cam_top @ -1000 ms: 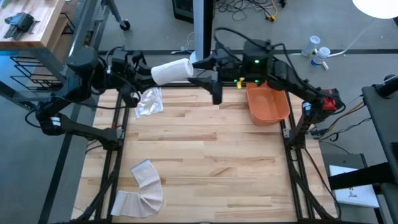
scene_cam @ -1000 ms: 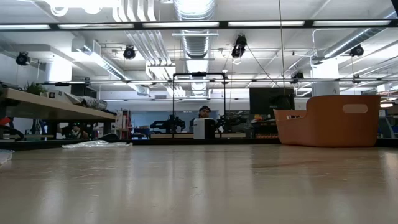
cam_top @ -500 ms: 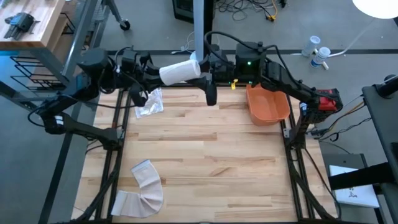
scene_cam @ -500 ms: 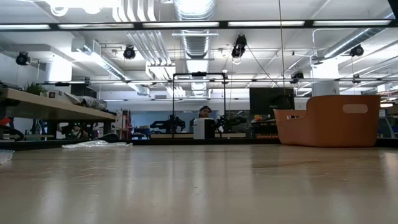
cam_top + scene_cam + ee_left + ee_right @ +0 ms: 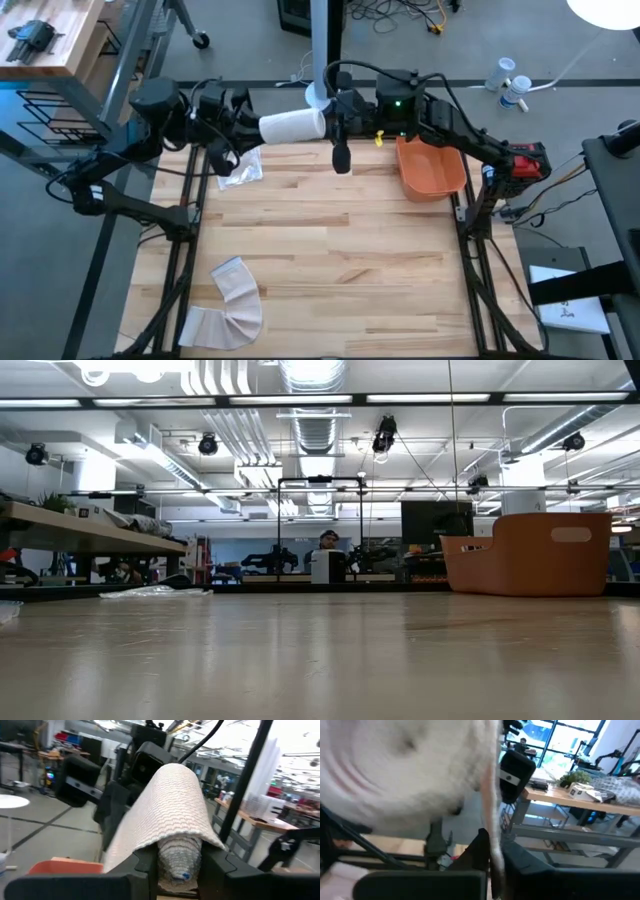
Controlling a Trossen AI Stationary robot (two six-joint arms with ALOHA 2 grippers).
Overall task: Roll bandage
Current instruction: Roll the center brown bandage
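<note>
Above the far edge of the wooden table (image 5: 330,230), we hold the bandage roll (image 5: 292,125) in the air between both arms. The left gripper (image 5: 247,118) clamps the roll's core end; the right gripper (image 5: 335,118) pinches shut on the loose tail (image 5: 492,835). The fabric is light, soft and stretchy, so we judge gripping the firm core safest.

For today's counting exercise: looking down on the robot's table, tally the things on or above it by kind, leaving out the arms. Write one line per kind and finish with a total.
Bandage roll held up between both grippers: 1
Loose bandage strip lying on the table: 1
Clear plastic wrapper: 1
Orange bin: 1
Total: 4
</note>
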